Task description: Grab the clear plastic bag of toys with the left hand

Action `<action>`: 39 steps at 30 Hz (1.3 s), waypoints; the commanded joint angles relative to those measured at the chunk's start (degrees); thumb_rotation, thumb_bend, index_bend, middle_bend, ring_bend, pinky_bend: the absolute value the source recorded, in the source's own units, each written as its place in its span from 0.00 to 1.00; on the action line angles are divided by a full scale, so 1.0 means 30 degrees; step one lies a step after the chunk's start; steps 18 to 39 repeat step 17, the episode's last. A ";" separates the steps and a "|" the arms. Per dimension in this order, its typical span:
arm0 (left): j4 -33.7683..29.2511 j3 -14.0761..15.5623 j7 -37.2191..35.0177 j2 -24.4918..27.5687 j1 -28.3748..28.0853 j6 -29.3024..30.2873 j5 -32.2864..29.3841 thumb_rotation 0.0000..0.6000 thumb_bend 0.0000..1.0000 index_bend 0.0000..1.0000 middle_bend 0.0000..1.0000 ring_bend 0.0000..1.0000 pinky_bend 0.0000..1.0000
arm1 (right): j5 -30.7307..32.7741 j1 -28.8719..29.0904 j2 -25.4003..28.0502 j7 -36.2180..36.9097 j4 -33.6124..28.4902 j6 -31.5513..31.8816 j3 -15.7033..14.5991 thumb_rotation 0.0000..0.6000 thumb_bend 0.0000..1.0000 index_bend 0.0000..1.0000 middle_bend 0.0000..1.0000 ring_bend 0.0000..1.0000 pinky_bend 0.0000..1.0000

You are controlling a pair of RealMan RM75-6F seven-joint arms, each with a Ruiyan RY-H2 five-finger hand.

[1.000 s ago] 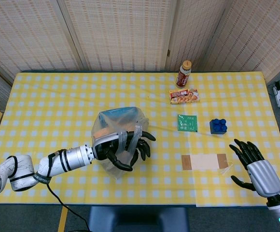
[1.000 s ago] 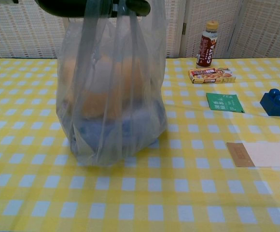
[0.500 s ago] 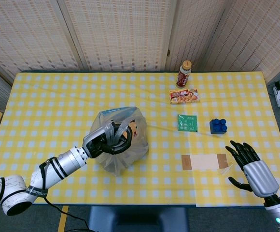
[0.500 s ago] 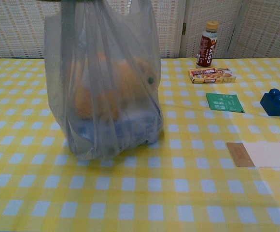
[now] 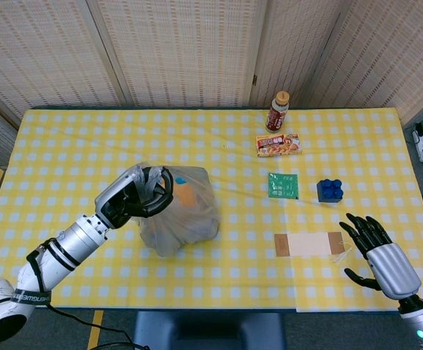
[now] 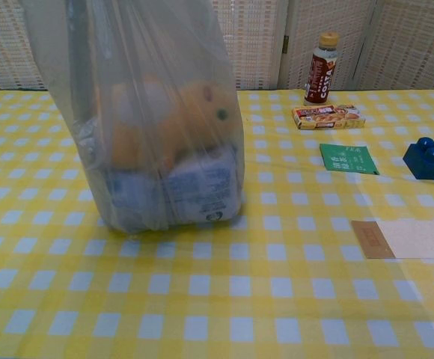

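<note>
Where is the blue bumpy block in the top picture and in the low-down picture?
Head view: the blue block sits on the right part of the table, just right of the green packet.
Chest view: the blue block is at the right edge, again just right of the green packet.
Shared landmark: the brown bottle at the table's far edge, also seen in the chest view.

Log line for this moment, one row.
left hand: grips bag top | clear plastic bag of toys: bunched, held upright | right hand: open, above the table's front right corner
</note>
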 commanded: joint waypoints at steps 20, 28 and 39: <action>-0.1828 -0.6642 0.0265 0.5727 0.0142 -0.3271 -0.5144 1.00 0.69 0.83 1.00 0.98 1.00 | 0.0367 0.0294 -0.0172 -0.0264 -0.0019 -0.0743 0.0028 1.00 0.25 0.00 0.00 0.00 0.00; -0.1828 -0.6642 0.0265 0.5727 0.0142 -0.3271 -0.5144 1.00 0.69 0.83 1.00 0.98 1.00 | 0.0367 0.0294 -0.0172 -0.0264 -0.0019 -0.0743 0.0028 1.00 0.25 0.00 0.00 0.00 0.00; -0.1828 -0.6642 0.0265 0.5727 0.0142 -0.3271 -0.5144 1.00 0.69 0.83 1.00 0.98 1.00 | 0.0367 0.0294 -0.0172 -0.0264 -0.0019 -0.0743 0.0028 1.00 0.25 0.00 0.00 0.00 0.00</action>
